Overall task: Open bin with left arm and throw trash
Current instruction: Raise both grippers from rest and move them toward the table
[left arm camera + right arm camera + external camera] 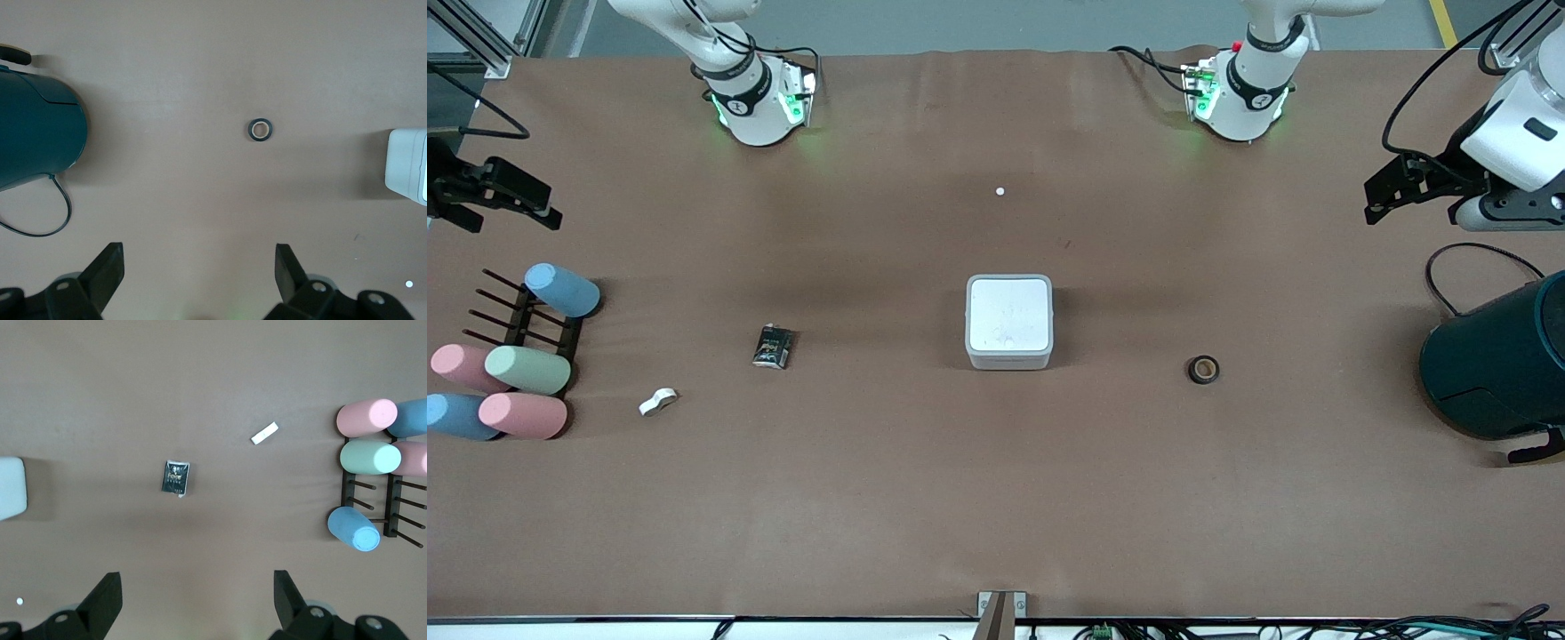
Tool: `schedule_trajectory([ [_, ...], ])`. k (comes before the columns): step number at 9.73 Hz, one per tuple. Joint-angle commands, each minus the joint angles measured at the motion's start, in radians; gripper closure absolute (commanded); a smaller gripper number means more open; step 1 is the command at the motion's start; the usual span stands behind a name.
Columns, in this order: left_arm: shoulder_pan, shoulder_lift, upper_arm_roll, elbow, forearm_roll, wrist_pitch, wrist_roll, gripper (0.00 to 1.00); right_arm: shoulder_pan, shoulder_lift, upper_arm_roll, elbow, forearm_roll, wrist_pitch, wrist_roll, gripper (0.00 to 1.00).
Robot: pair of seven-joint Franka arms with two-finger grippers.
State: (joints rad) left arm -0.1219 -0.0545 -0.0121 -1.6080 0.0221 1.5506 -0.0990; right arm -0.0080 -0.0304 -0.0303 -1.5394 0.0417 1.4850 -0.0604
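Observation:
The white-grey square bin (1009, 322) stands mid-table with its lid shut. It also shows in the left wrist view (408, 167) and the right wrist view (12, 488). The dark snack wrapper (773, 346) (176, 478) and the white twisted piece (658, 402) (265, 433) lie toward the right arm's end. The black tape ring (1203, 369) (260, 129) lies toward the left arm's end. My left gripper (1371, 203) (199, 257) hangs open and empty above the table at its end. My right gripper (543, 203) (198, 583) hangs open and empty above the table at its end.
A large dark teal cylinder (1498, 360) (37, 130) with a black cable lies at the left arm's end. Several pastel cylinders on a black rack (525, 369) (367, 453) sit at the right arm's end. A tiny white dot (1000, 191) lies farther from the front camera than the bin.

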Motion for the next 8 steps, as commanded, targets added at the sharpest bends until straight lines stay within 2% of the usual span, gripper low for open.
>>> schedule_trajectory([
  [1, -0.004, 0.01, 0.001, 0.023, 0.002, 0.009, -0.004, 0.0, 0.013, -0.008, 0.001, -0.005, -0.038, -0.014, -0.027, 0.0],
  [4, -0.018, 0.015, -0.005, 0.02, 0.001, 0.003, 0.001, 0.0, 0.022, 0.015, 0.0, -0.011, -0.063, -0.009, -0.007, 0.0],
  [6, -0.047, 0.077, -0.101, 0.019, 0.012, 0.005, 0.028, 0.01, 0.022, 0.099, 0.0, -0.06, -0.062, 0.062, 0.001, 0.0],
  [7, -0.064, 0.137, -0.158, 0.031, 0.01, 0.017, 0.012, 0.17, 0.023, 0.14, 0.001, -0.127, -0.046, 0.166, 0.005, 0.0],
  [8, -0.083, 0.218, -0.216, 0.09, 0.006, 0.035, -0.001, 0.39, 0.037, 0.195, 0.0, -0.213, -0.043, 0.272, 0.008, 0.0],
])
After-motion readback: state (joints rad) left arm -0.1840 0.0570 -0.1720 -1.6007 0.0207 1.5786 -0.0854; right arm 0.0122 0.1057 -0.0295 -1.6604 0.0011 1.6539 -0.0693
